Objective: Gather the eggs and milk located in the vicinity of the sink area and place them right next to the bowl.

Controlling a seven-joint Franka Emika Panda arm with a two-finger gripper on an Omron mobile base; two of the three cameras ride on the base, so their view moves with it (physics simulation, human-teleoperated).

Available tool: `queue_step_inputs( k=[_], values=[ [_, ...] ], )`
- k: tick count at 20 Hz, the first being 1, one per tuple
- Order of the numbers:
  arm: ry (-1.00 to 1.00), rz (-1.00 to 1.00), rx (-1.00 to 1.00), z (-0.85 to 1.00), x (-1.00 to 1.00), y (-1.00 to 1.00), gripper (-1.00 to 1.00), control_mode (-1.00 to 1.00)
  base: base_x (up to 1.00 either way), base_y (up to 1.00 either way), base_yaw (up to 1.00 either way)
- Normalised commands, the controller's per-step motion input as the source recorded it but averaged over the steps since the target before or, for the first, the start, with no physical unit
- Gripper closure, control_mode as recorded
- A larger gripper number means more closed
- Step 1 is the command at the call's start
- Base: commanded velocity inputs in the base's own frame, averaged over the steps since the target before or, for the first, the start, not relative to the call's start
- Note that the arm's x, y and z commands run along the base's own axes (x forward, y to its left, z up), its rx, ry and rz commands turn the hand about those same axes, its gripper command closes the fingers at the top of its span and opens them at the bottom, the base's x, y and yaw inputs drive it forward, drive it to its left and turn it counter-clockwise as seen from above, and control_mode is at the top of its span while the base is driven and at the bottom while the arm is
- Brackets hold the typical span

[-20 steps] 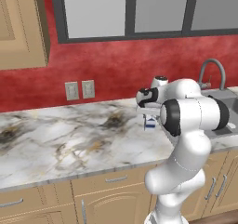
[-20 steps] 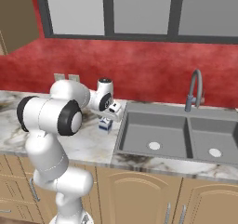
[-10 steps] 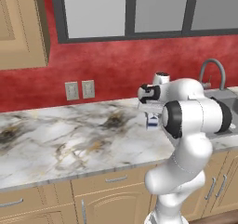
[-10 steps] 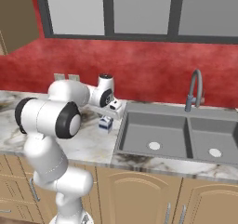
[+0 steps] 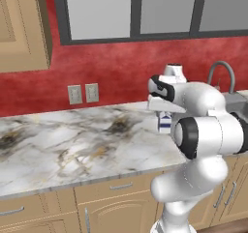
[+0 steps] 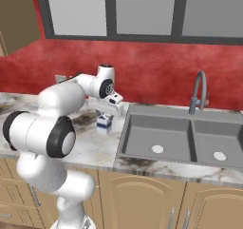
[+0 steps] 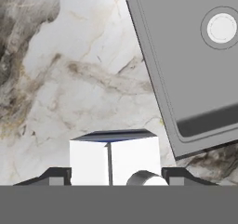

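A long marble table (image 5: 72, 145) runs under a red wall, and a grey double-basin sink (image 6: 182, 140) is set into it at the robot's right, with a tall curved faucet (image 6: 199, 92) rising behind. The white arm reaches forward and bends down over the strip of marble just beside the sink's left rim, which is where the task says to look.

The milk (image 6: 104, 122), a small white carton with blue markings, sits upright under the hand, near the sink edge. From the base cameras it seems to be just above the marble rather than resting on it, though that is hard to confirm.

The tool (image 7: 109, 176) hangs directly above the carton. In the hand camera its two dark fingertips (image 7: 56, 175) flank the carton's top, one on each side, touching or very nearly so. The tool therefore looks closed onto the milk at carton width, a grip squared to the flat sides so the box stays upright.

As a judgement, the carton is being lifted, with the carry to the bowl not yet done.
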Motion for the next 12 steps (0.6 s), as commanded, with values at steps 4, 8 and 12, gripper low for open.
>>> queue_step_inputs(
  k=[4,8,12],
  values=[
    [0.0,0.0,-0.01,0.3,-0.68,0.0,1.0,-1.0,0.0,0.0,0.0],
    [0.0,0.0,-0.01,0.22,-0.43,0.0,1.0,-1.0,0.0,0.0,0.0],
    [0.0,0.0,0.0,-0.01,-0.08,0.0,1.0,-1.0,0.0,0.0,0.0]
  ],
)
